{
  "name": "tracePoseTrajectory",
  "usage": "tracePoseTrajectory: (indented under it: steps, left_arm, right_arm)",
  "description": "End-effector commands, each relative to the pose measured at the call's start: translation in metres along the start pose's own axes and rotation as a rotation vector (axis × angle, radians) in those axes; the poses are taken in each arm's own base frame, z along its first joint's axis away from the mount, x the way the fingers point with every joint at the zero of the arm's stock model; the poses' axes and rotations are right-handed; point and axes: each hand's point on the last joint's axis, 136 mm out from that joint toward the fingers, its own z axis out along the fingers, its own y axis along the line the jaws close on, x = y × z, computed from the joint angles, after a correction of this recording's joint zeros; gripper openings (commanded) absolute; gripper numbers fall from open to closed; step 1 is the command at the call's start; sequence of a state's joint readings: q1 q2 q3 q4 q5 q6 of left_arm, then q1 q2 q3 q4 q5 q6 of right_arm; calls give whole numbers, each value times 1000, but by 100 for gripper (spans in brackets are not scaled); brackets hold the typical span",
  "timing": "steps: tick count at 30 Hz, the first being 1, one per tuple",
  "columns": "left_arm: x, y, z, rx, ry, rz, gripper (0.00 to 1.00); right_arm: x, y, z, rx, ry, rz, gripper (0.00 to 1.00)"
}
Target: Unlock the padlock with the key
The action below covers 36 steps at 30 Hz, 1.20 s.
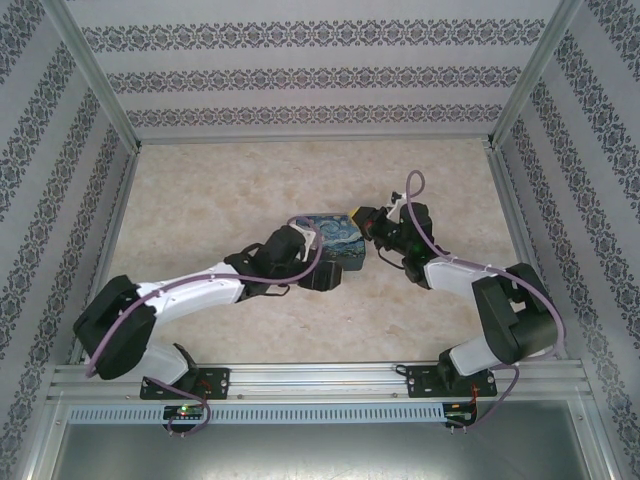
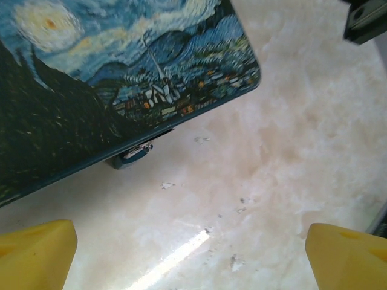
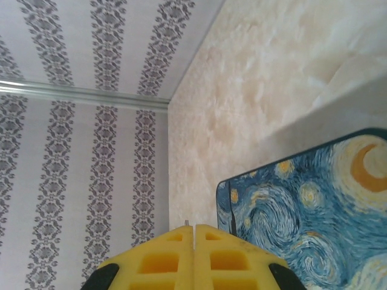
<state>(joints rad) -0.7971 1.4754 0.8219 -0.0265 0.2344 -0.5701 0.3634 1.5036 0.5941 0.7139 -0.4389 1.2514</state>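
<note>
left gripper (image 2: 190, 232): fingers spread wide and holding nothing, at the 6 o'clock edge of the starry-night box (image 2: 91, 78).
right gripper (image 3: 193, 232): pads pressed together on a thin grey sliver, apparently the key (image 3: 187, 223), at the box's 2 o'clock corner.
padlock (image 2: 136, 154): half tucked under the box edge, at 11 o'clock from the left gripper.
risk: so little of the key shows that it may twist or slip on insertion, and the unheld padlock could swing away.
writing: none legible.
</note>
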Motion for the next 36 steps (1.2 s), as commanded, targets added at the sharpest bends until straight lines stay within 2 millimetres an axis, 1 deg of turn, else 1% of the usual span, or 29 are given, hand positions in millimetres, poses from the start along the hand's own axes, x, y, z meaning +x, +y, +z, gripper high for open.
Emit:
tracePoseTrajectory:
  steps: [1,3,7,10,15,21,24,30,33,36]
  left_arm:
    - [2,2,18,-7,-16,83,93]
    - [6,6,28,-13,-7,85,88]
    - [9,15,40,-30,-26,88,84]
    - [11,16,50,-20,-18,89,80]
    - [14,23,63,-25,-41,74,75]
    - [8,31,73,-48,-93,76,67]
    - [4,37,74,-73,-129,77,64]
    - [3,44,80,-95,-159,83,62]
    - [1,43,84,-87,-164,84,62]
    - [-4,33,85,-48,-168,78,62]
  right_arm:
    - [-3,24,9,-67,-3,-38,0]
    - [-1,22,12,-62,-3,-33,0]
    - [0,16,14,-47,-8,-26,0]
    - [-1,10,15,-31,-16,-17,0]
    - [-3,-1,20,-9,-25,-1,0]
    - [-4,-10,28,5,-19,17,0]
    - [-4,-13,30,10,-16,27,0]
    - [-3,-19,32,20,-13,38,0]
    - [-3,-22,33,24,-12,42,0]
    - [-3,-24,34,29,-13,45,0]
